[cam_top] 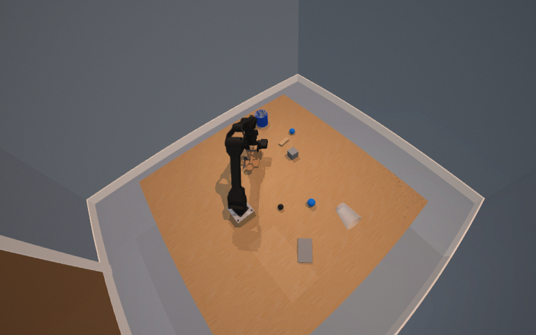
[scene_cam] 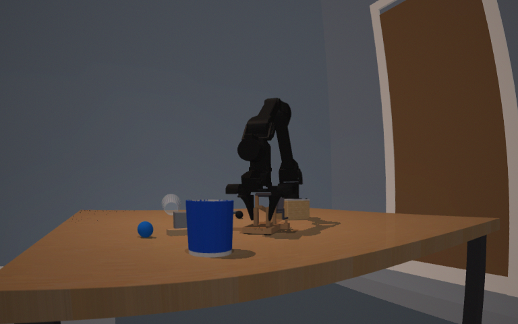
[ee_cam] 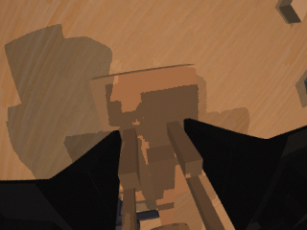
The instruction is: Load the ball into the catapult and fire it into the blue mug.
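The wooden catapult (cam_top: 248,161) (scene_cam: 256,229) (ee_cam: 144,79) stands on the table in front of the arm. My gripper (scene_cam: 261,219) (ee_cam: 153,130) points down and is shut on the catapult's upright frame, one finger outside each of two posts. The fingertips are just above its base. The blue mug (cam_top: 261,118) (scene_cam: 209,225) stands upright near the table edge, beyond the catapult. A small blue ball (cam_top: 292,130) (scene_cam: 145,229) lies near the mug. A larger blue ball (cam_top: 310,202) and a black ball (cam_top: 280,206) (scene_cam: 239,214) lie farther back. The catapult's cup is hard to make out.
A grey cube (cam_top: 292,153) (scene_cam: 179,220) and a flat tan block (cam_top: 283,142) (scene_cam: 175,231) lie beside the catapult, on the small blue ball's side. A clear cup (cam_top: 347,216) (scene_cam: 170,204) lies on its side. A flat grey box (cam_top: 304,250) lies at the far side from the mug.
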You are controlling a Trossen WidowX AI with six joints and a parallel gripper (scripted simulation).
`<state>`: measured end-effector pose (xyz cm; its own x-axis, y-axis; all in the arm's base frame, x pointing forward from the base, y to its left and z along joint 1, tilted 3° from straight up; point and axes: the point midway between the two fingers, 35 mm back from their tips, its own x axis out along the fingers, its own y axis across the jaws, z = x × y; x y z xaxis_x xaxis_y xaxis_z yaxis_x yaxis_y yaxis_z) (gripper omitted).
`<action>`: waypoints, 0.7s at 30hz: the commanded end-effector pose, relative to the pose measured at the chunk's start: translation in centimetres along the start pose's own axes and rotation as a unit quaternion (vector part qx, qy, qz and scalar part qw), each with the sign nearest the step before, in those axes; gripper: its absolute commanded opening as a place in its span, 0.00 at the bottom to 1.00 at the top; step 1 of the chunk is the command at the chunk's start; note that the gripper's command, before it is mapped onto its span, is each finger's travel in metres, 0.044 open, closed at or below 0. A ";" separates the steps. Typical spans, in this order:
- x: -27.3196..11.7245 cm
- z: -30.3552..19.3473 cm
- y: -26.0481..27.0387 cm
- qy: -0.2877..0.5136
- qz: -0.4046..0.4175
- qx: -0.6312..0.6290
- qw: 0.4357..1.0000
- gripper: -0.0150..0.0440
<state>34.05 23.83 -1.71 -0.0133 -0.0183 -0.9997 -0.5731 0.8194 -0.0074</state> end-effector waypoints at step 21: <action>-4.2 0.3 0.0 -0.001 0.000 0.000 1.000 1.00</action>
<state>33.87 23.71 -0.62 -0.0292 -0.0293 -0.9991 -0.5732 0.8194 -0.0073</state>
